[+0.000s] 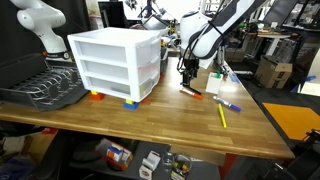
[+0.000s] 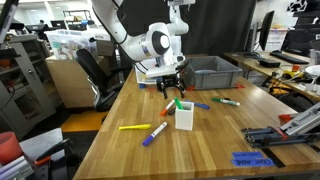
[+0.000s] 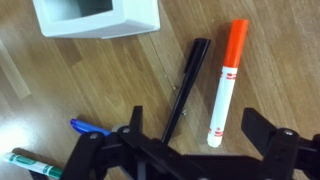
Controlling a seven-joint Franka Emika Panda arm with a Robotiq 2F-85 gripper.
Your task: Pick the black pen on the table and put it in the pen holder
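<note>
Wrist view: gripper spread wide, empty; black pen flat on the table below the gap, beside an orange-capped marker. An exterior view shows the pen holder whole, upright, near the gripper.

One black pen, one pen holder, one drawer unit.

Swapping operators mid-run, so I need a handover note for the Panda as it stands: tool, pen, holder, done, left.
The tool is open and empty, hanging over the black pen, fingers either side of its near end.
The black pen lies flat on the table, beside an orange-capped marker, close to the pen holder.
Done: tool lined up over the pen.
Left: descend, close, lift, drop it into the pen holder.
</note>
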